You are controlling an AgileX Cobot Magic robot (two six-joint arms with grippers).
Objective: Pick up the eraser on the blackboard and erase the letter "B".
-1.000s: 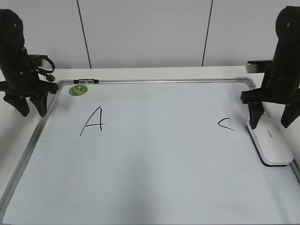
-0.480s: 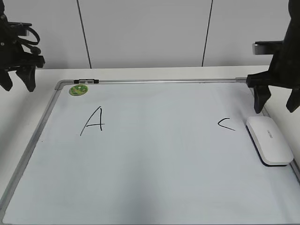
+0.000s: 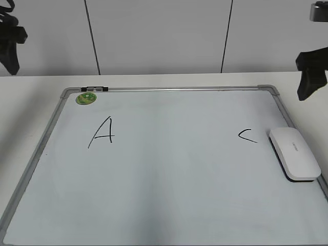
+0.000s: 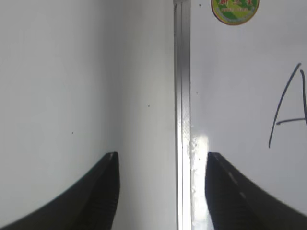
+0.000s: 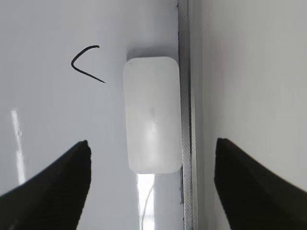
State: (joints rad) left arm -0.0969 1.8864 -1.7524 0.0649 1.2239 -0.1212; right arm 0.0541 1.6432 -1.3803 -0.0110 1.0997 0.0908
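Observation:
The white eraser [image 3: 294,154] lies flat on the blackboard [image 3: 169,174] against its right frame, just right of the letter C [image 3: 247,136]. No letter "B" shows on the board; the area between the A [image 3: 101,132] and the C is bare. My right gripper [image 3: 310,77] hangs open and empty high above the eraser. In the right wrist view the eraser [image 5: 152,105] lies far below my open jaws [image 5: 152,141]. My left gripper [image 3: 7,46] is raised at the far left. In the left wrist view it [image 4: 162,155] is open over the board's left frame.
A round green magnet [image 3: 86,98] sits at the board's top left corner, above the A, and also shows in the left wrist view [image 4: 235,9]. The board's grey frame [image 3: 169,89] borders a white table. A panelled wall stands behind.
Both arms have risen and drawn outward. The right gripper has lifted away from the eraser, which stays on the board at the right frame.

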